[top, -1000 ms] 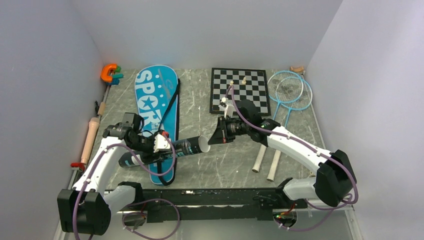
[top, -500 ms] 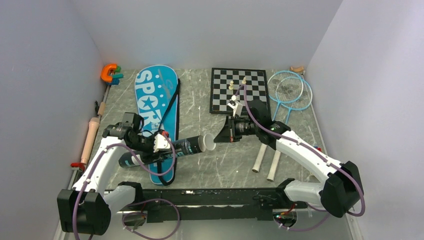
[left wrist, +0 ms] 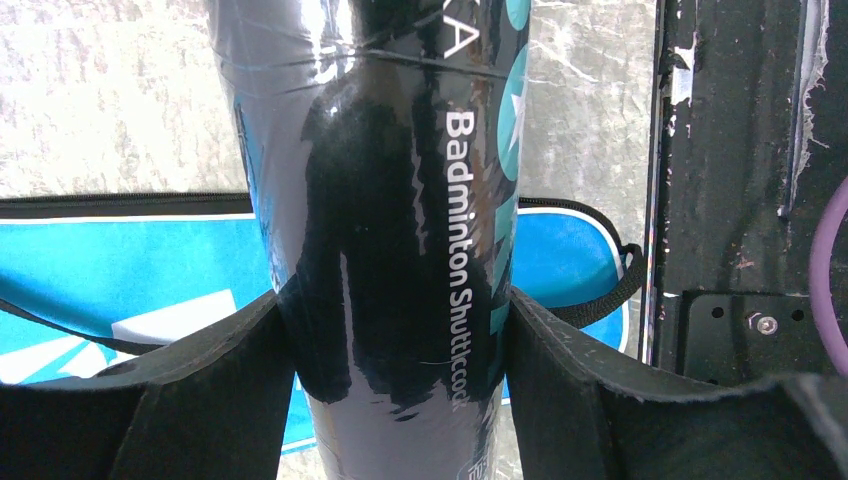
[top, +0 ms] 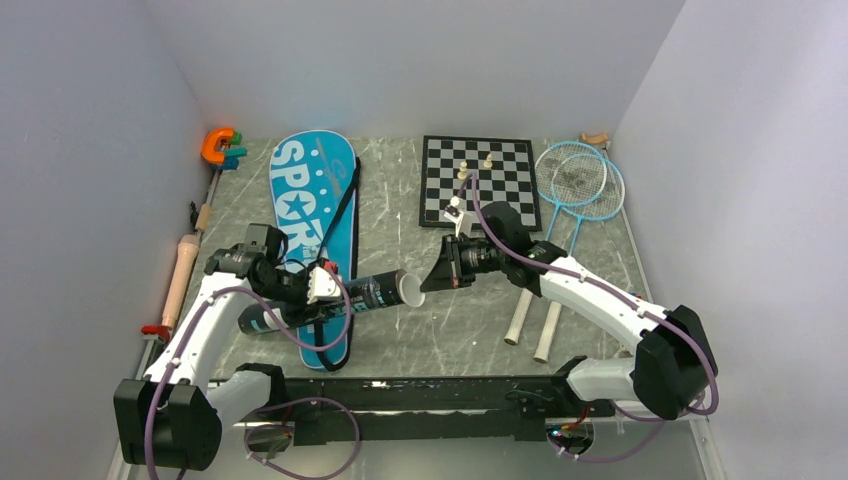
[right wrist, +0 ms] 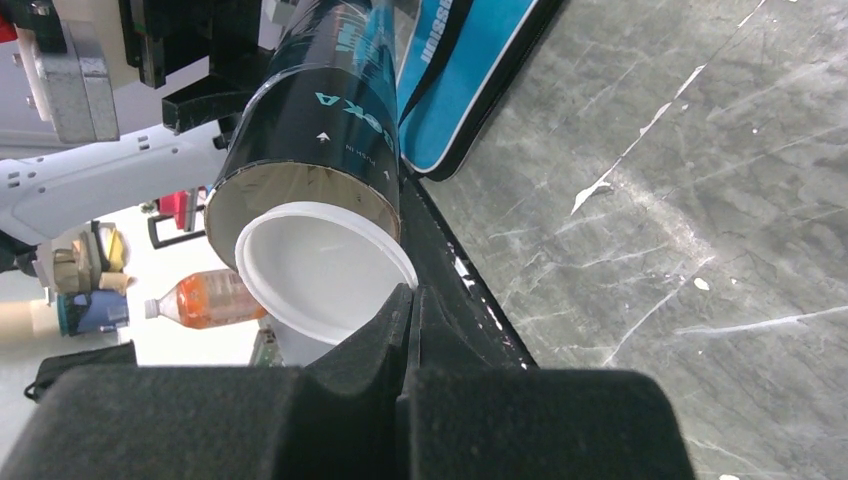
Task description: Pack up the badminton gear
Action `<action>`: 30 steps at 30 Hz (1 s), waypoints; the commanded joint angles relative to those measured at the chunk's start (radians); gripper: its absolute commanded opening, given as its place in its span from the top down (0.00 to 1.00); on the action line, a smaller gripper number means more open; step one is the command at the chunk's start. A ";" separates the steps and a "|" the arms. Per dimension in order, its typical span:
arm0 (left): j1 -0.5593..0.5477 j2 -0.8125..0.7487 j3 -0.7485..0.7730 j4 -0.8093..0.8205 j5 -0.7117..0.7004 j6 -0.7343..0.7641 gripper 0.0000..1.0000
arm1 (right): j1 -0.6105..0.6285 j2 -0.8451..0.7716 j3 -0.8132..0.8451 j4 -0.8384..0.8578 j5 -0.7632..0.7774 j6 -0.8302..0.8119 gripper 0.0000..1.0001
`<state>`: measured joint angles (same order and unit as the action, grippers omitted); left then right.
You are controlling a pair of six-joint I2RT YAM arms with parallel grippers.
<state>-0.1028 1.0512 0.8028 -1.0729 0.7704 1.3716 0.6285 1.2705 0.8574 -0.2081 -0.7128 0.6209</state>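
My left gripper (top: 312,296) is shut around the long black tube (top: 345,298), holding it roughly level above the blue "SPORT" bag (top: 305,195). In the left wrist view the tube (left wrist: 380,150) fills the space between my left gripper's (left wrist: 395,340) jaws. My right gripper (top: 433,277) is shut on the rim of a white cap (top: 411,290) at the tube's open right end. In the right wrist view the cap (right wrist: 310,260) sits tilted against the tube's mouth (right wrist: 300,185), pinched by my right gripper (right wrist: 410,300). Two light-blue rackets (top: 580,180) lie at the back right. No shuttlecocks are in view.
A chessboard (top: 478,180) with a few pieces lies behind my right gripper. An orange clamp tool (top: 218,147) and a wooden handle (top: 182,275) lie along the left wall. The rackets' white handles (top: 530,318) lie under my right arm. A black rail (top: 440,395) runs along the near edge.
My right gripper drew back to the right with the cap, then came back left, so the cap is again against the tube's mouth. The left arm and tube stayed still.
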 commanded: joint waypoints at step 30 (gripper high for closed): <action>-0.017 -0.011 0.041 -0.001 0.053 0.006 1.00 | 0.044 0.039 0.083 0.100 0.030 0.039 1.00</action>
<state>-0.1120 1.0508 0.8028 -1.0698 0.7700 1.3678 0.6624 1.3041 0.8860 -0.1631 -0.6861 0.6582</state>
